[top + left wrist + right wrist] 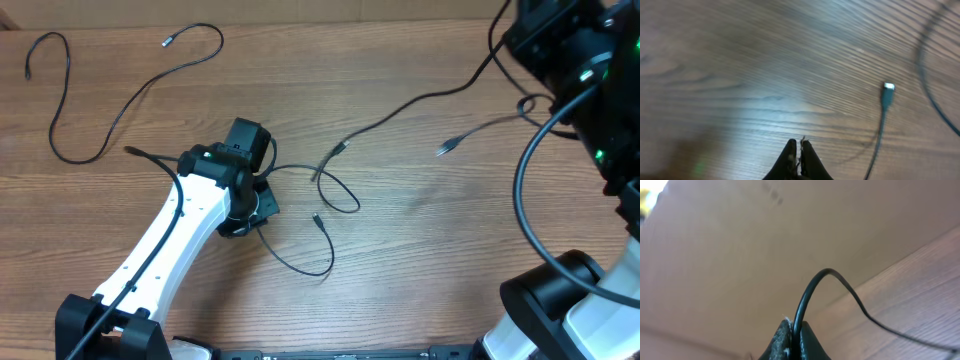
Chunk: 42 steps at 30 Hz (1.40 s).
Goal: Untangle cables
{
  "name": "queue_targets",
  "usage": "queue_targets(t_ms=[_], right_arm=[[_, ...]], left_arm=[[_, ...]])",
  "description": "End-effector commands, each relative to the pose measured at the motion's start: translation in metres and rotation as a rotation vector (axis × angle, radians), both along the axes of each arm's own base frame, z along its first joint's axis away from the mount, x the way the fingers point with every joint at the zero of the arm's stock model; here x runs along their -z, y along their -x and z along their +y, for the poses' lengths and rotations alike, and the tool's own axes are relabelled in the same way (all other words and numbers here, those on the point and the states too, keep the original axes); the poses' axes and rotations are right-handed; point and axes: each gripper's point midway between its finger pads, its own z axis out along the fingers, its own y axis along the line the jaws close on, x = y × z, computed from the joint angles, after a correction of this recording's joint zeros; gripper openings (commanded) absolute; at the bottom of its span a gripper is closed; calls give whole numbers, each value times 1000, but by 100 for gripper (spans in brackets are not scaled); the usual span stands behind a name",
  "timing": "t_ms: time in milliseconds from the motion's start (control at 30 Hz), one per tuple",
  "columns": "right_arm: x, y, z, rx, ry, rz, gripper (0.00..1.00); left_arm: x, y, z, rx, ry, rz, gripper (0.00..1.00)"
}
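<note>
Several thin black cables lie on the wooden table. One cable snakes across the far left. A looped cable lies at the centre, just right of my left gripper. Two more strands, a long cable and a plug-tipped cable, run toward my right arm at the top right. In the left wrist view my left gripper is shut just above the wood, with no cable visible between its tips. A silver-tipped cable end lies to its right. My right gripper is shut on a black cable that arches out of its jaws.
The right arm's own thick black wires loop over the table's right side. The left arm's white link stretches from the front left corner. A tan wall fills the right wrist view behind the held cable.
</note>
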Motion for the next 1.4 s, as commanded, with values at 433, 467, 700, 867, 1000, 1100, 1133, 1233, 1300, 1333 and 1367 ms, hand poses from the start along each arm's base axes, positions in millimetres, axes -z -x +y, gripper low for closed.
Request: queue_targets(t_ms=[433, 467, 700, 867, 1000, 1100, 1133, 1233, 1300, 1333, 1367], right_arm=[[1, -14, -15, 127, -48, -8, 4], [0, -14, -22, 168, -39, -15, 4], [-7, -13, -40, 280, -40, -51, 4], [-17, -4, -77, 524, -95, -123, 4], [-15, -13, -48, 335, -70, -88, 4], [-22, -20, -8, 60, 55, -102, 4], [-24, -20, -1, 11, 89, -114, 4], [-27, -23, 3, -31, 203, -137, 4], [-22, -24, -18, 89, 219, -106, 4], [-15, -23, -34, 206, 172, -75, 4], [-11, -22, -42, 265, 119, -60, 4]], left_arm=[[-7, -33, -14, -104, 91, -124, 44], [-7, -32, -14, -105, 89, -119, 44], [-6, -29, -16, -39, 89, -111, 63], [-6, -27, -16, -32, 87, -104, 60], [-6, -27, -16, -32, 87, -105, 66], [-6, -27, -16, -35, 89, -107, 68], [-6, -27, -16, -35, 89, -107, 68], [-6, -27, -17, -36, 89, -107, 70], [-6, -27, -17, -35, 93, -105, 71], [-6, -26, -19, -33, 104, -99, 71], [-7, -25, -21, -32, 113, -96, 71]])
